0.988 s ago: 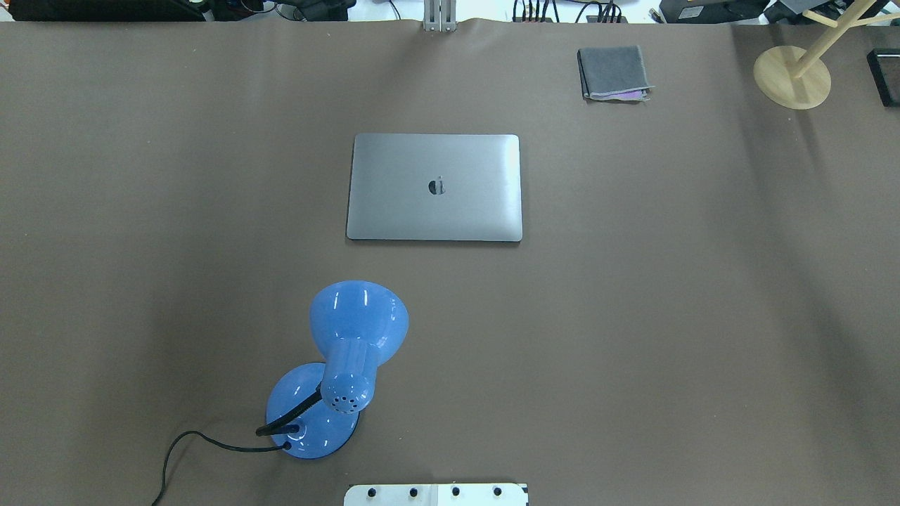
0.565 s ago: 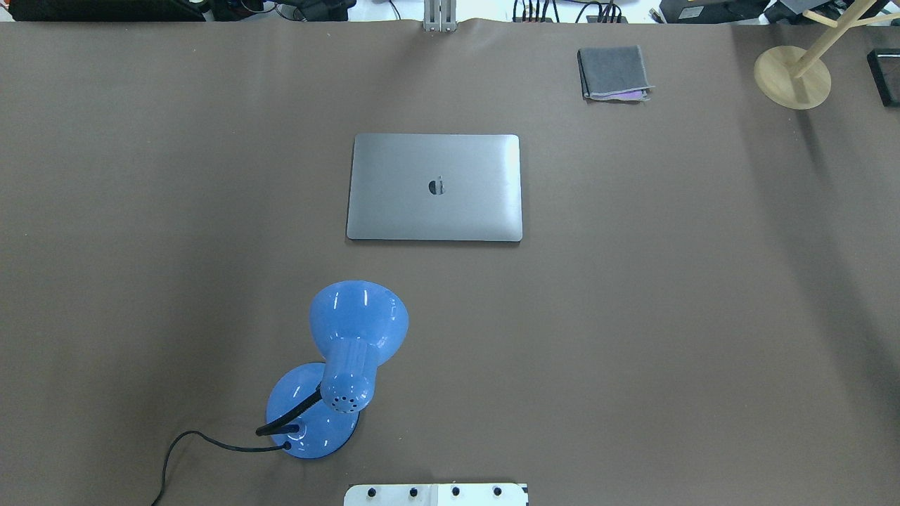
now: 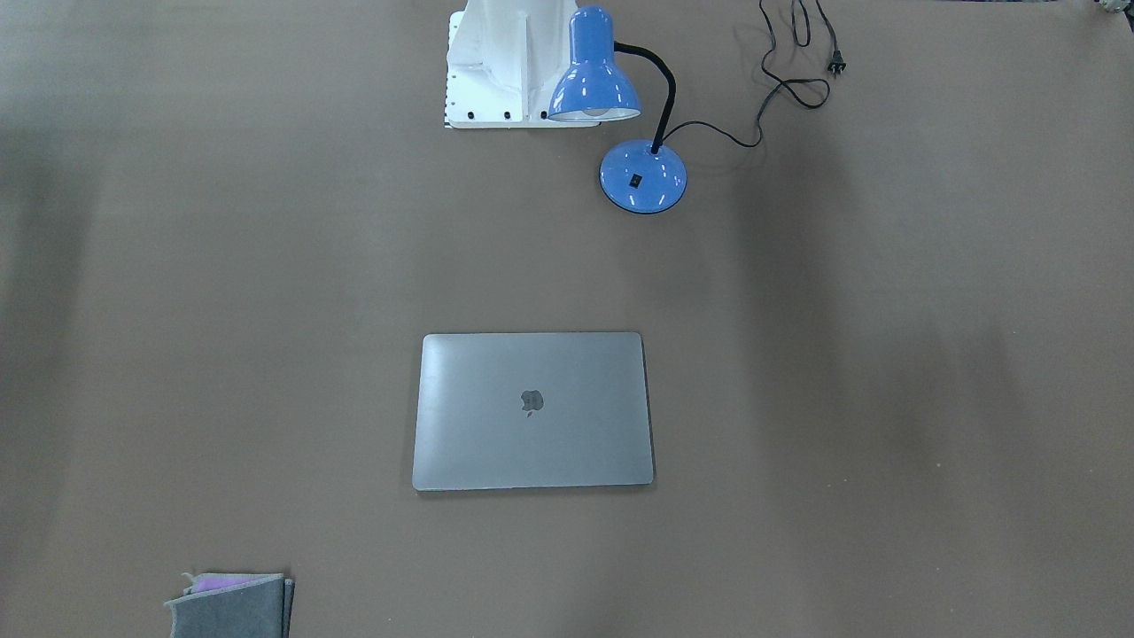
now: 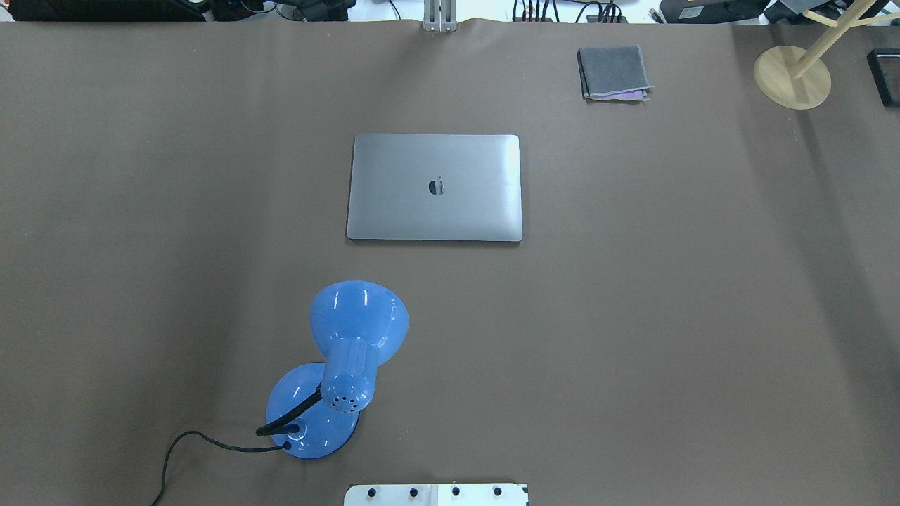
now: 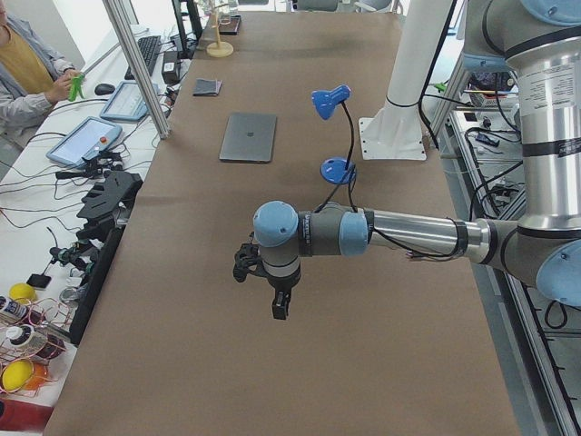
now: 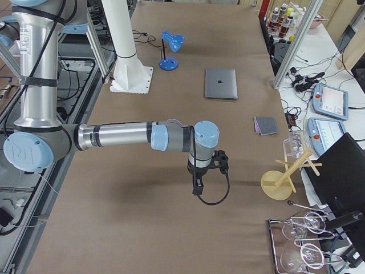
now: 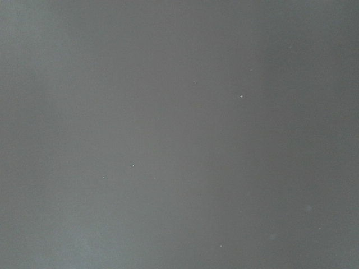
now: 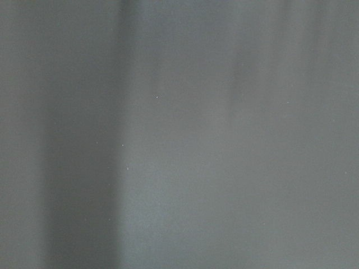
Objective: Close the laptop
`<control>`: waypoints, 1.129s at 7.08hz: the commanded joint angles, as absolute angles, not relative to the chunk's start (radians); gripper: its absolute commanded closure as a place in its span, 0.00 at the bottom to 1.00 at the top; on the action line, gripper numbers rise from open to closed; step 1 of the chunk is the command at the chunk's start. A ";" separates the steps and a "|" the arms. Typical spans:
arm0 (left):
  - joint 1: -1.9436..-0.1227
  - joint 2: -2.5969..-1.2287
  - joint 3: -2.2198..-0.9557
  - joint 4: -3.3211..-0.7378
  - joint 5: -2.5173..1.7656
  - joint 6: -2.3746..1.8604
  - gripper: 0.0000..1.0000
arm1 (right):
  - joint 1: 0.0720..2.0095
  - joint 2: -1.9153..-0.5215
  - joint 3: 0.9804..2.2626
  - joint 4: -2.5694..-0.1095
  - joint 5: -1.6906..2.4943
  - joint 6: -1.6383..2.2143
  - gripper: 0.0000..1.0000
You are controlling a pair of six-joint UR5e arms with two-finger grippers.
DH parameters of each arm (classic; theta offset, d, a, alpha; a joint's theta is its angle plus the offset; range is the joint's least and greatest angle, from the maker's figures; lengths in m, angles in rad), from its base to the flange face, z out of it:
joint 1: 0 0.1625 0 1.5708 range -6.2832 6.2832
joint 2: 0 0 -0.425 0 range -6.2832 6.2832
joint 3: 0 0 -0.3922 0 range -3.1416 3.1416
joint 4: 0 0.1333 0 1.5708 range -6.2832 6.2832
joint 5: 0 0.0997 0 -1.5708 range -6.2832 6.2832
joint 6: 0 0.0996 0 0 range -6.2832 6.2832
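Observation:
The space-grey laptop (image 4: 434, 211) lies flat on the brown table with its lid down and the apple logo facing up. It also shows in the front view (image 3: 532, 443), the left view (image 5: 249, 137) and the right view (image 6: 220, 83). My left gripper (image 5: 280, 309) hangs over bare table far out to the laptop's left. My right gripper (image 6: 196, 188) hangs over bare table far out to its right. Both show only in the side views, so I cannot tell whether they are open or shut. Both wrist views show only blurred bare table.
A blue desk lamp (image 4: 355, 330) with a black cord stands between the robot base (image 4: 436, 495) and the laptop. A folded grey cloth (image 4: 613, 72) lies at the far right. A wooden stand (image 4: 792, 76) is at the far right corner.

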State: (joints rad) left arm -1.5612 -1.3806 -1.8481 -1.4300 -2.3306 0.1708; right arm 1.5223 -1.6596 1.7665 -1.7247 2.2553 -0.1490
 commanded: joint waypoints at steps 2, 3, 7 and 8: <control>-1.562 -1.393 -1.832 -1.439 -2.329 0.114 0.02 | 1.523 -1.661 1.764 -1.724 2.258 -0.156 0.00; -1.562 -1.400 -1.833 -1.439 -2.326 0.103 0.02 | 1.523 -1.658 1.769 -1.726 2.258 -0.156 0.00; -1.621 -1.405 -1.832 -1.534 -2.293 0.098 0.02 | 1.534 -1.667 1.802 -1.718 2.253 -0.158 0.00; -1.621 -1.394 -1.824 -1.537 -2.301 0.106 0.02 | 1.534 -1.664 1.801 -1.723 2.258 -0.158 0.00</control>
